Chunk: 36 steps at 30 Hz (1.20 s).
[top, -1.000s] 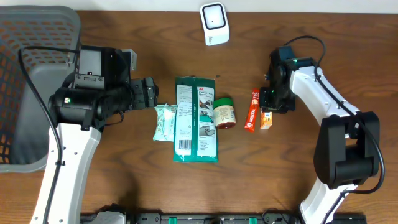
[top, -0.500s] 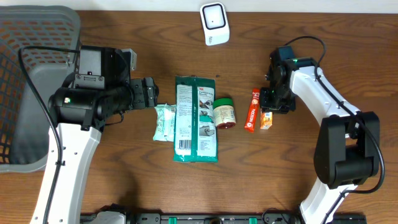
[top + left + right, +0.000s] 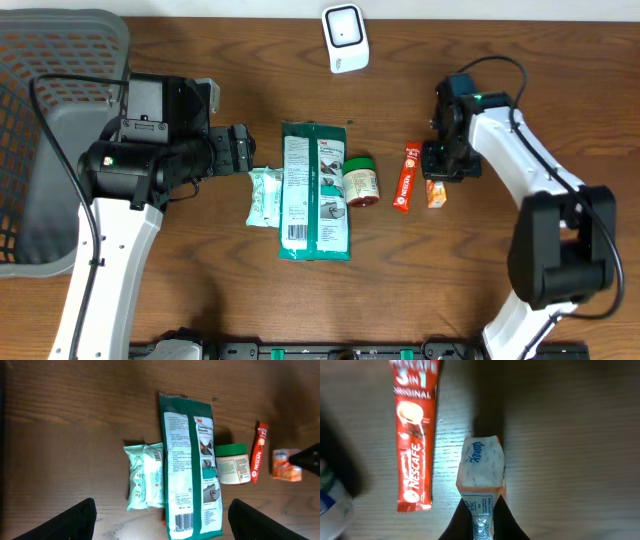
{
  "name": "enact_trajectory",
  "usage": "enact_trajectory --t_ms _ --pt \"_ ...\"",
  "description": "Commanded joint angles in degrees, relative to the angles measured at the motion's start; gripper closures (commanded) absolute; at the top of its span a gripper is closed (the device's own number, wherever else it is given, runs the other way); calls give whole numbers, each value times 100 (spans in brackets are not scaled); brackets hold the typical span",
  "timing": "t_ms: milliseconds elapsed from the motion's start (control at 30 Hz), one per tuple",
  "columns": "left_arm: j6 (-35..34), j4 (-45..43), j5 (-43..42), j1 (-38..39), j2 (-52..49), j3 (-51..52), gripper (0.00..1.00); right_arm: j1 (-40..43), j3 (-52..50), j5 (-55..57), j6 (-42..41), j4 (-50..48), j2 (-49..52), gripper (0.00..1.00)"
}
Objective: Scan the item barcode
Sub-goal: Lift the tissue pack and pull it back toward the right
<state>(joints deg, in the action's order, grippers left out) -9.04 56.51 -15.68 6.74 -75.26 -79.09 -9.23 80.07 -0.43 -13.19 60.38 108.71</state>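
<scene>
Brown wooden desk [image 3: 560,60]: my left pincer [image 3: 241,148] gapes wide and empty by the large green plastic pack [image 3: 315,190]. My right pincer [image 3: 481,522] is clamped on the end flap of the small orange-and-white soft packet [image 3: 481,472], which lies just beside the red coffee sachet [image 3: 416,435]. I'd judge it light, squashy, slick film; the crimped end seems the best hold.

The big pouch [image 3: 315,190] lies mid-table [image 3: 200,300]. At its 9 o'clock, touching it, is the small wipes pack [image 3: 265,195]. At 3 o'clock comes the jar [image 3: 360,181], then the coffee stick [image 3: 405,178], then the small packet [image 3: 436,192], its end between my right gripper [image 3: 481,522] tips. The scanner [image 3: 345,38] stands at 12 o'clock, the basket [image 3: 90,35] far out at 9.
</scene>
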Motion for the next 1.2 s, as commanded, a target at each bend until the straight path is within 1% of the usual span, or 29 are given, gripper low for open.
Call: enact_trajectory --t_ms 0,133,367,500,667,767,833,933,1000,1167 --pt "-7 4 57 -9 4 -74 16 -39 136 610 35 -131 -769 99" --pt "-7 4 57 -9 4 -74 16 -39 118 809 -33 -518 -1172 99" --pt "-7 4 57 -9 4 -74 16 -63 -295 942 -28 -1690 -1499 99" --pt "-7 2 57 -9 4 -74 16 -61 -1014 1064 -26 -2708 -1716 99" --pt "-7 4 57 -9 4 -74 16 -61 -2240 1093 -26 -4446 -1757 99" --pt "-7 4 57 -9 4 -74 15 -57 -2763 1237 -22 -5281 -1742 99" --pt "-7 4 57 -9 4 -74 15 -55 -3005 1414 2 -5674 -1742 99" --pt "-9 4 57 -9 4 -74 16 -55 -3237 1709 2 -6076 -1740 99" --pt "-7 4 57 -9 4 -74 16 -46 -3327 1676 -4 -6229 -1731 99" --pt "-7 2 57 -9 4 -74 16 -50 -3438 1464 -4 -6225 -1611 99"
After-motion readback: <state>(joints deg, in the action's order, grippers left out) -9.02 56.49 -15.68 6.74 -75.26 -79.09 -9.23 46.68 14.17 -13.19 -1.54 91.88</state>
